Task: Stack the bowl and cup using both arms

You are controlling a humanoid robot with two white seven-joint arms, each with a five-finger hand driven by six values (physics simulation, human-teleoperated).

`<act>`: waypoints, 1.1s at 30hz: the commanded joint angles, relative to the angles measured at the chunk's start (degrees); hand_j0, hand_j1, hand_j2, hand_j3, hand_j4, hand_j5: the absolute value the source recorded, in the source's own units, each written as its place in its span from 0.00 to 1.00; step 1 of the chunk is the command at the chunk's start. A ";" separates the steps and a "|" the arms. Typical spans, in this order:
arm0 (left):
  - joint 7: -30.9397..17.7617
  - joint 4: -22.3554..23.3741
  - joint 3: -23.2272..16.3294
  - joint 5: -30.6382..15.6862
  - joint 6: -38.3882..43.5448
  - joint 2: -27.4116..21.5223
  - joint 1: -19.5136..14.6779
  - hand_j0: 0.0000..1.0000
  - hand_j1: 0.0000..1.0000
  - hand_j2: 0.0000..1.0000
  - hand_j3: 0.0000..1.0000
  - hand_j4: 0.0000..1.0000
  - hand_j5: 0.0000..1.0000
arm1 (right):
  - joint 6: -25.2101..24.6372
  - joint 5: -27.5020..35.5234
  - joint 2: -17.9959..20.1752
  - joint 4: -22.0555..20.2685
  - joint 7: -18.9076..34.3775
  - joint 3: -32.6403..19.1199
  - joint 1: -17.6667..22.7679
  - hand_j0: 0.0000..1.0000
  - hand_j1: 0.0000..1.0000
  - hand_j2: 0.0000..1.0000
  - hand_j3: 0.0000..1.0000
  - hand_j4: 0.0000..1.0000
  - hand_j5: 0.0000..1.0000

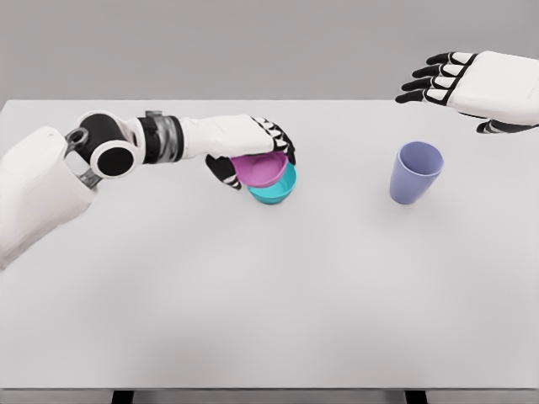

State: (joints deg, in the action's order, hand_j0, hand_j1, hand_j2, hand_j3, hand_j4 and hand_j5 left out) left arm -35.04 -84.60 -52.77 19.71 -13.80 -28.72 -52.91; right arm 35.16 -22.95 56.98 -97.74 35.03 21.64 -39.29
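Centre frame, on the white bench (253,295): pink bowl (258,168) held above teal bowl (274,190), my left robot hand (253,156) clamped on the pink rim. Right of centre: lavender cup (415,172), upright, tapered. Upper right: right robot hand (446,80), fingers spread, empty. I judge all three smooth, rigid, light plastic, slippery; grip at rims.
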 commanded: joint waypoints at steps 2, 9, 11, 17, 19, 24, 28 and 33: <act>0.04 2.68 -0.75 -0.11 0.09 1.48 -0.18 0.74 0.74 0.74 0.74 0.74 0.74 | -0.16 0.18 0.06 0.00 -0.03 -0.02 0.00 1.00 1.00 1.00 1.00 1.00 1.00; 0.04 3.12 -1.37 -0.03 0.09 2.53 -0.18 0.75 0.75 0.75 0.75 0.75 0.75 | -0.16 0.18 0.06 0.00 -0.03 -0.02 0.00 1.00 1.00 1.00 1.00 1.00 1.00; 0.04 4.88 -1.37 -0.03 0.00 3.41 -0.26 0.75 0.75 0.75 0.75 0.75 0.75 | -0.16 0.27 0.06 0.00 -0.03 -0.02 0.00 1.00 1.00 1.00 1.00 1.00 1.00; 0.04 6.73 -1.37 -0.03 0.00 4.47 -0.70 0.75 0.75 0.75 0.75 0.75 0.75 | -0.16 0.18 -0.03 0.00 -0.03 -0.02 0.00 1.00 1.00 1.00 1.00 1.00 1.00; 0.04 6.73 -1.37 -0.03 0.00 4.64 -0.79 0.75 0.75 0.75 0.75 0.75 0.75 | -0.16 0.18 0.06 0.00 -0.03 -0.02 0.00 1.00 1.00 1.00 1.00 1.00 1.00; 0.04 8.84 -1.46 -0.03 0.00 5.61 -1.05 0.75 0.75 0.75 0.75 0.75 0.75 | -0.16 0.18 0.06 0.00 -0.03 -0.02 0.00 1.00 1.00 1.00 1.00 1.00 1.00; 0.04 9.98 -1.46 -0.03 0.00 6.40 -1.05 0.75 0.75 0.75 0.75 0.75 0.75 | -0.16 0.18 -0.03 0.00 -0.03 -0.02 0.00 1.00 1.00 1.00 1.00 1.00 1.00; 0.04 10.68 -1.63 -0.03 0.00 6.49 -1.05 0.75 0.75 0.75 0.75 0.75 0.75 | -0.16 0.18 -0.03 0.00 -0.03 -0.02 0.00 1.00 1.00 1.00 1.00 1.00 1.00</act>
State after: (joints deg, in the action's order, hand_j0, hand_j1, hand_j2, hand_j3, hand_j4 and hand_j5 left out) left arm -35.04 -74.34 -54.42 19.84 -13.86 -22.31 -53.96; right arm 35.16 -22.96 56.92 -97.74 35.03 21.64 -39.29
